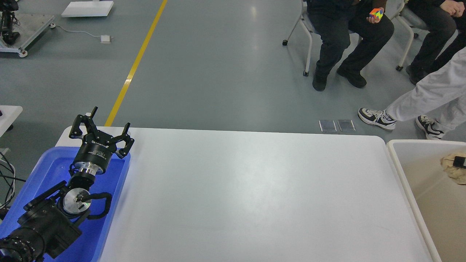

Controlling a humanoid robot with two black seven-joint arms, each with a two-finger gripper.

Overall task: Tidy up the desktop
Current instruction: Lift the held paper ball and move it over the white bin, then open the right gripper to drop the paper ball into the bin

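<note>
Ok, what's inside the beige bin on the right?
A tan lumpy thing with a small black item on it lies in the beige bin. The frame edge cuts off the rest.

A grey floor [218, 65] was crossed by a yellow line [136, 63]; white-framed chairs [307, 43] were occupied at the far right; overhead light was reflected

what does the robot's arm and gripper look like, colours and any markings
Only the left arm shows: matte black housings, a polished silver wrist ring, a silver disc joint and a looped black cable. The left gripper is black with two angular linkage fingers and white lettering on its round base.
</note>
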